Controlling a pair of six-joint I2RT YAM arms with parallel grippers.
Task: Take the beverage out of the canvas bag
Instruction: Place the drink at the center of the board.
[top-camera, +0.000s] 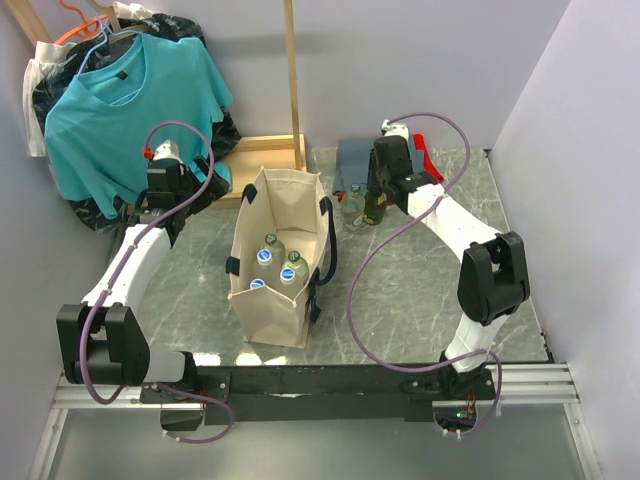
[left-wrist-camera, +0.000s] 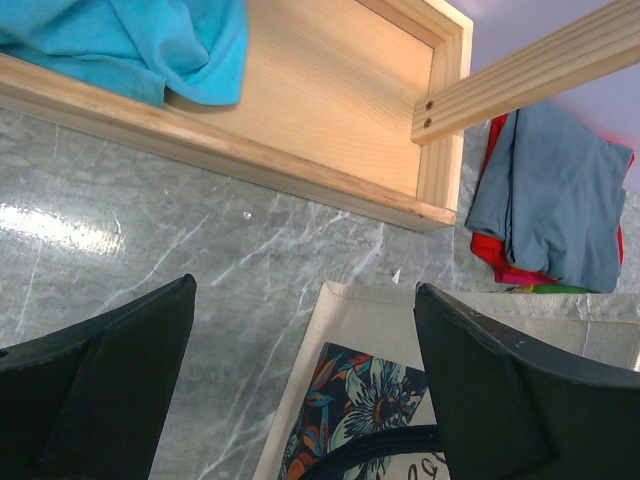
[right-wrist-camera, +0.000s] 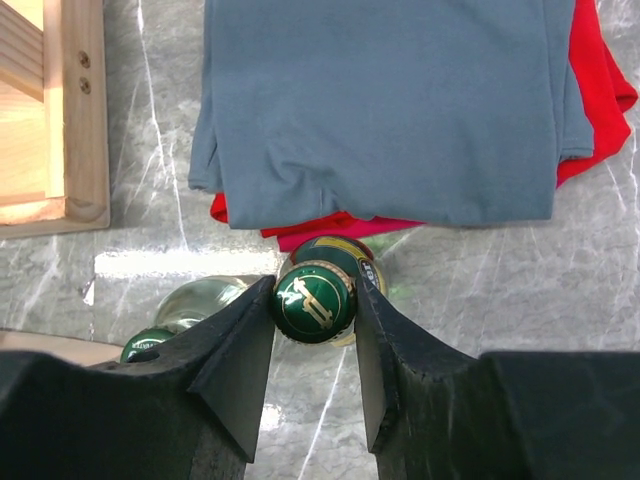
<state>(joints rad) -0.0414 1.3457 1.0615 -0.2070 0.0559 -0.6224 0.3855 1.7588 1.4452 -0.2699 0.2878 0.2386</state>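
Left pincer (left-wrist-camera: 305, 285) hangs open to the left of the canvas bag (top-camera: 270, 310), apparently ready to steady it. The bag stands mid-worktop (top-camera: 420, 290), capped bottles (top-camera: 275, 262) upright inside. Farther right, the right pincer (right-wrist-camera: 315, 290) clasps the cap of a green bottle (right-wrist-camera: 313, 305), seemingly standing it outside the bag, just before folded clothes (right-wrist-camera: 400, 100).

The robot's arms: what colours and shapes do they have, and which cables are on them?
The left arm and right arm have white links with bulky black joints. A lilac cable loops along each. The left claw and right claw have black wedge-shaped fingers.
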